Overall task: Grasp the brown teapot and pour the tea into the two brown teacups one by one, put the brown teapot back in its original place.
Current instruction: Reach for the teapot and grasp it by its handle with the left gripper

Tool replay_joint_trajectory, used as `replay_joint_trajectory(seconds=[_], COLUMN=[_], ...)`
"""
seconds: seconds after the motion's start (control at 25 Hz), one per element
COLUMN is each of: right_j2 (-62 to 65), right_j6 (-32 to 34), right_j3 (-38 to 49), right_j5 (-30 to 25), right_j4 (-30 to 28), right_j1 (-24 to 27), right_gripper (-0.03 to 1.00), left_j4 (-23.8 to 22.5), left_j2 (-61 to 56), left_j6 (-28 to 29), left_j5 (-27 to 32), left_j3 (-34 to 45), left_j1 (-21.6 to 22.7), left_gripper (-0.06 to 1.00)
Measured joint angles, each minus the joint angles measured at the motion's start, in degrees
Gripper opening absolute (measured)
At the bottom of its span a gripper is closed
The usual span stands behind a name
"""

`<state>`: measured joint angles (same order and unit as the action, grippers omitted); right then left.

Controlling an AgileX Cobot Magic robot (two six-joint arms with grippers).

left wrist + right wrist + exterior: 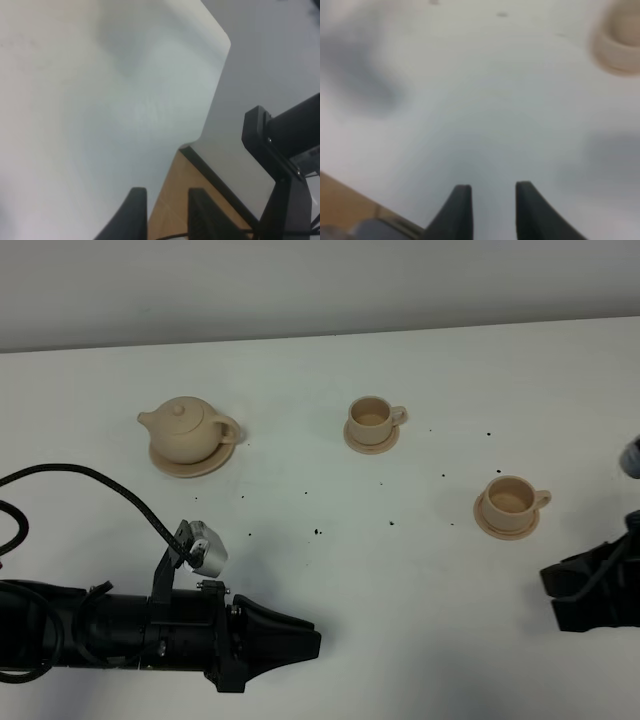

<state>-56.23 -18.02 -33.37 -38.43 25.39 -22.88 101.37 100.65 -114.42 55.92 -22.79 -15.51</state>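
Your squat round teapot (188, 428) sits on its flat saucer (182, 469) — smooth loop-handled teacups (370, 418) (511, 498) to its right. Left gripper (167, 192), right gripper (491, 189): tapered black fingers parted, empty.

Looks like a robotics lab bench: bare white tabletop (400, 620) flecked with dark specks, plain pale wall (300, 280) behind, black robot arm (120, 625) with looping black cable (100, 480).

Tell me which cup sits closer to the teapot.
The far cup, level with the teapot; the other cup sits farther right, toward the front.
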Motion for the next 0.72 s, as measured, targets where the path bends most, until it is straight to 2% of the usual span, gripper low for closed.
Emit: replay_joint_trajectory(seconds=[0.16, 0.28, 0.48, 0.6, 0.72], right_j2=[7.47, 12.62, 20.27, 24.01, 27.51], right_j6=[13.04, 16.84, 16.53, 15.09, 13.53], right_j3=[0.0, 0.0, 0.0, 0.0, 0.0], right_j5=[-6.47, -10.75, -17.61, -21.2, -22.39], right_j4=[-13.54, -18.91, -20.52, -20.71, -20.76], right_j1=[0.0, 0.0, 0.0, 0.0, 0.0], right_gripper=[0.24, 0.24, 0.24, 0.24, 0.24], left_j4=[0.0, -0.05, -0.71, -3.97, -6.88], left_j2=[0.0, 0.0, 0.0, -0.09, -1.19], left_j6=[3.84, 7.26, 12.81, 16.77, 20.05], left_j5=[0.0, 0.0, 0.0, 0.01, -0.04], left_j3=[-3.1, -5.98, -10.14, -12.59, -14.6], left_j1=[0.0, 0.0, 0.0, 0.0, 0.0], left_gripper=[0.25, 0.25, 0.25, 0.25, 0.25])
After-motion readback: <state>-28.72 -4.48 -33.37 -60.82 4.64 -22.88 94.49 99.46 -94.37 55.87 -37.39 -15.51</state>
